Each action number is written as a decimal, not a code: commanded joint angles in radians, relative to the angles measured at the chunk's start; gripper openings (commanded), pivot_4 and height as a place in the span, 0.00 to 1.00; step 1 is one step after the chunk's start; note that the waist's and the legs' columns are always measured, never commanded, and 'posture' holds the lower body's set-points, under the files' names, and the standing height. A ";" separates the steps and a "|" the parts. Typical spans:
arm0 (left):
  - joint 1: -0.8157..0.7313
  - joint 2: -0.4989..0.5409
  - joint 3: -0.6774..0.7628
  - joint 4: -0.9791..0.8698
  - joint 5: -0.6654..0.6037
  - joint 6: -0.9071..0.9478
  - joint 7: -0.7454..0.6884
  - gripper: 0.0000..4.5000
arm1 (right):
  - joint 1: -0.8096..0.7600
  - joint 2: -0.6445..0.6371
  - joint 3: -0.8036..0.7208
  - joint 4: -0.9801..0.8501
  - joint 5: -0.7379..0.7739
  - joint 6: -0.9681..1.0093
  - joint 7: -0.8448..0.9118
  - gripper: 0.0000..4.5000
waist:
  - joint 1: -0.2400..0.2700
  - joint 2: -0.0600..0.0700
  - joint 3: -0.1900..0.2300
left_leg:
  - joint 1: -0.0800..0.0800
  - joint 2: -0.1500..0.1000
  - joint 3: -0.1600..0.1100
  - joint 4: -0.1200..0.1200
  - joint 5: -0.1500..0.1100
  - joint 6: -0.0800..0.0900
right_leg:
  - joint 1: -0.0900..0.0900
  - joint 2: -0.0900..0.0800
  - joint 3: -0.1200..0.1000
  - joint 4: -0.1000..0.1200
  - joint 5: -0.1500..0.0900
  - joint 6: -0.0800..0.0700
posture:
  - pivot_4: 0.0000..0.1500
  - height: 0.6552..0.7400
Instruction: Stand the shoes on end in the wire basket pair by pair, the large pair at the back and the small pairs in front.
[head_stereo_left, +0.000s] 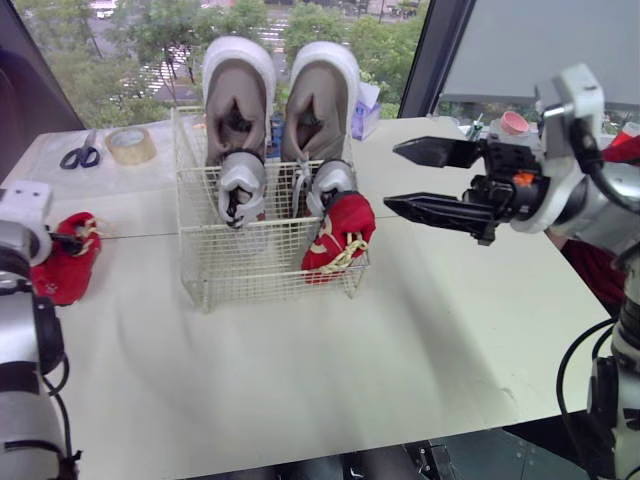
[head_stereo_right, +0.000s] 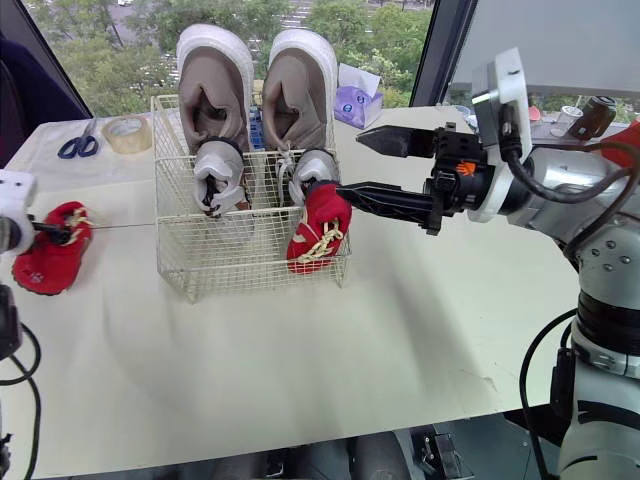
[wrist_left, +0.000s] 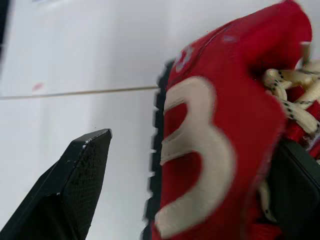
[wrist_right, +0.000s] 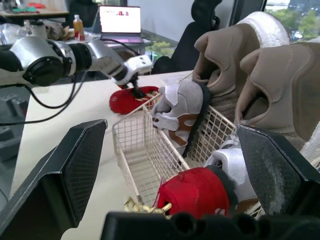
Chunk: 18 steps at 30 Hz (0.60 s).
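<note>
**Grasp set-up**
Left gripper (wrist_left: 197, 160) stood open astride the small red laced shoe (head_stereo_left: 66, 258) lying left of the white wire basket (head_stereo_left: 255, 270); right gripper (head_stereo_left: 392, 177) gaped wide, empty. A firm sole-to-collar pinch looked advisable before lifting.

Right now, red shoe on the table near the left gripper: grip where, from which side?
Grip the red shoe by the side wall at its laced opening, coming from the robot's left: one finger inside, one outside by the sole. The wall looks thin there, and the open left gripper straddles it.
</note>
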 joint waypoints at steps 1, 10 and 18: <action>-0.035 0.055 -0.009 0.004 0.024 0.028 -0.044 0.98 | -0.025 0.011 0.003 0.016 -0.011 -0.042 0.031 1.00 | 0.008 0.000 0.000 | 0.000 0.000 0.000 0.000 0.000 0.000 | 0.000 0.000 0.000 0.000 0.000 0.000 | 1.00 1.00; -0.133 0.042 -0.006 -0.009 0.023 0.039 -0.116 0.98 | -0.086 -0.081 -0.011 -0.024 0.119 0.050 0.131 1.00 | 0.037 -0.002 -0.001 | -0.002 -0.001 -0.002 0.001 0.000 0.000 | 0.001 -0.001 -0.001 -0.001 0.000 0.000 | 1.00 1.00; -0.140 0.021 0.010 -0.002 0.014 0.034 -0.096 0.98 | -0.128 -0.163 -0.004 -0.038 0.139 0.065 0.167 1.00 | 0.029 -0.002 -0.001 | -0.002 0.000 -0.002 0.001 0.000 0.001 | 0.000 -0.001 -0.001 -0.001 0.000 0.000 | 1.00 1.00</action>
